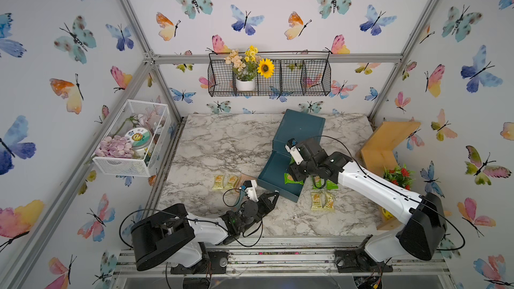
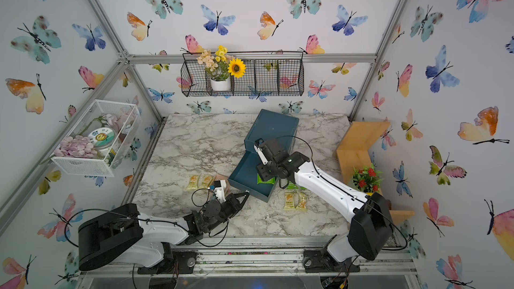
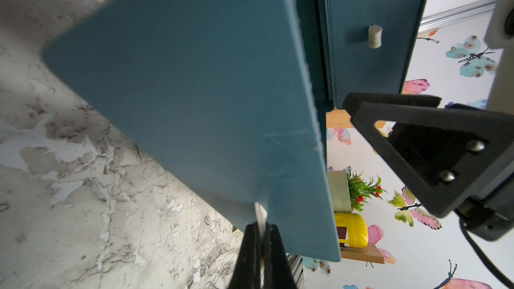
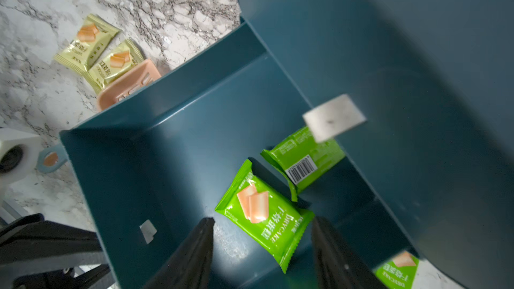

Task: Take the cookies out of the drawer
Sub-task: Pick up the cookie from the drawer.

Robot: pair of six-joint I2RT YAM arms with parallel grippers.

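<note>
1. Cookies (image 4: 264,212): a green packet lies flat in the open drawer (image 4: 167,140), toward its right wall. A second packet (image 4: 306,159) sits just beyond it. Yellow packets (image 1: 224,182) lie out on the counter (image 1: 217,140).
2. Right tool (image 4: 261,221): fingers apart, straddling the first green packet from above; contact unclear.
3. Left tool (image 3: 261,226): pinched together on the thin pale tab (image 3: 260,212) at the drawer front.
4. Judgement: go straight down and close across the packet's flat middle, not the crimped ends. The wrapper likely slips.
5. Lift clear of the drawer wall before swinging out. The left grip should steady the drawer.
</note>
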